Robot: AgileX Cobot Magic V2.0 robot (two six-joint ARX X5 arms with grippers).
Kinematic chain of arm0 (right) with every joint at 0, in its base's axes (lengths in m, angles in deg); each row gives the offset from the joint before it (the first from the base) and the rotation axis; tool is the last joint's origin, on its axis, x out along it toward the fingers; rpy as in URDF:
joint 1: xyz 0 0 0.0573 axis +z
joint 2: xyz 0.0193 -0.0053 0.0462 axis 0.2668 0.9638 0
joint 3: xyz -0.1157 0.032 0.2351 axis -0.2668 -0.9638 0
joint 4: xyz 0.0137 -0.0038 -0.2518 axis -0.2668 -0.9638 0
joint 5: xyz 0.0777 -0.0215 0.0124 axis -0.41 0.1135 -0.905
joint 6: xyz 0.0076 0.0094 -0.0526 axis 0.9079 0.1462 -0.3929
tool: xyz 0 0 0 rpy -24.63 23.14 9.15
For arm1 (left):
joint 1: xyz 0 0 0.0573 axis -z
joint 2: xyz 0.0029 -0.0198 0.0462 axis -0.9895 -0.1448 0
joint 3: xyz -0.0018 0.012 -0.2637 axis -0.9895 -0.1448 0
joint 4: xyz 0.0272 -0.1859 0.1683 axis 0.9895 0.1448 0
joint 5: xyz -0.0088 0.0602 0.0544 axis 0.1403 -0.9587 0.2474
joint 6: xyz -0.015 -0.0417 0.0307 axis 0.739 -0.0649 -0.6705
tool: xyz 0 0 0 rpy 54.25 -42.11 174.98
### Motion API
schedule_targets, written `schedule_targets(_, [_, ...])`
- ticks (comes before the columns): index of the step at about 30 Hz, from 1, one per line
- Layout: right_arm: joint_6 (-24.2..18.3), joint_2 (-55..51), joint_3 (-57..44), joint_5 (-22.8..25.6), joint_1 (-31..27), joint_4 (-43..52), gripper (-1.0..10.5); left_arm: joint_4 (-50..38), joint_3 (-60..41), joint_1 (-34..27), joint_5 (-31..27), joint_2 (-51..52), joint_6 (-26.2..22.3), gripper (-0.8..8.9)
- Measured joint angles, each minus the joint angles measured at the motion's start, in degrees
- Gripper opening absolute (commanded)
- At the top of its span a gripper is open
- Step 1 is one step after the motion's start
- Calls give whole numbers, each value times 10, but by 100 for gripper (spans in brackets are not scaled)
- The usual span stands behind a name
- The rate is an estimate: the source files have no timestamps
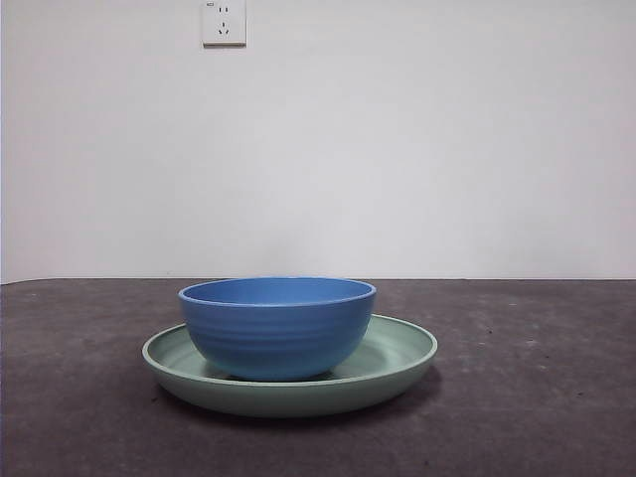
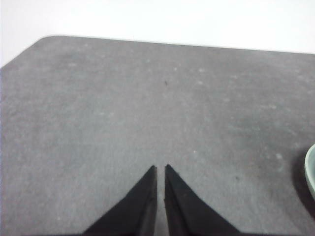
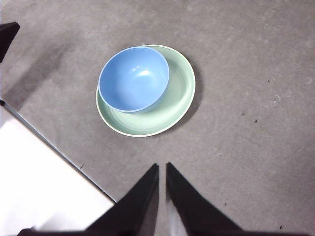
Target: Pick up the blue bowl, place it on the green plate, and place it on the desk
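The blue bowl (image 1: 277, 326) sits upright inside the green plate (image 1: 397, 350), off-centre toward one side of it, and the plate rests on the desk (image 1: 537, 397). In the right wrist view the bowl (image 3: 134, 78) and the plate (image 3: 174, 98) lie some way ahead of my right gripper (image 3: 162, 167), which is shut, empty and held high above the desk. My left gripper (image 2: 161, 168) is shut and empty over bare desk (image 2: 123, 98); only a sliver of the plate's rim (image 2: 310, 172) shows at that picture's edge. Neither gripper shows in the front view.
A white wall with a power socket (image 1: 224, 22) stands behind the desk. The desk's edge and a white floor area (image 3: 44, 182) show in the right wrist view, with a dark object (image 3: 7, 37) at that picture's corner.
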Motion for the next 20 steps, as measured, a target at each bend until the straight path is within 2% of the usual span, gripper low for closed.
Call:
schedule_targets(3, [0,0,0,0,0,0,20,-23,-9,0,0,0,1,26])
schedule_targets(20, [0,0,0,0,0,0,20,-23,-9,0,0,0,2,26])
